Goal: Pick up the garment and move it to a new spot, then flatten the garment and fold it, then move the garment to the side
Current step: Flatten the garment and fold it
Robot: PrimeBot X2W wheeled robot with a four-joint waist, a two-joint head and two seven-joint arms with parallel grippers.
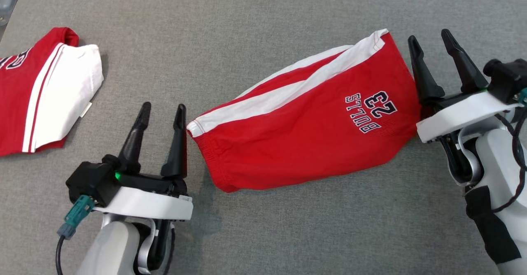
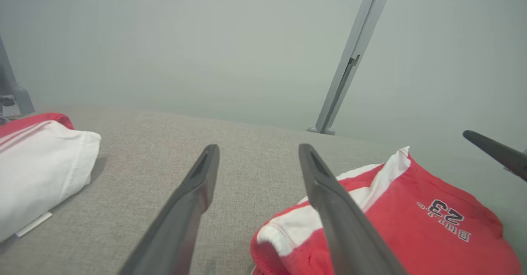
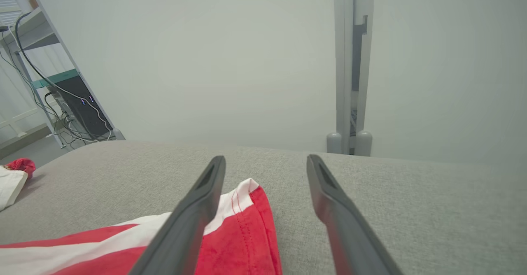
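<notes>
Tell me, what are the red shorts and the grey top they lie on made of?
The red shorts look like soft knitted cloth, maybe cotton, matte: they wrinkle, sag and show stitched hems. The grey top looks like woven fabric, matte, with a fine speckled weave; its rounded far edge hints at padding underneath, though that is a guess.

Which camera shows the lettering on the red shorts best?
The head view: it looks down on the shorts, so the lettering, BULLS 23, is whole and sharp. The left wrist view catches it small and slanted at the side. The right wrist view gives the shorts' red and white end.
</notes>
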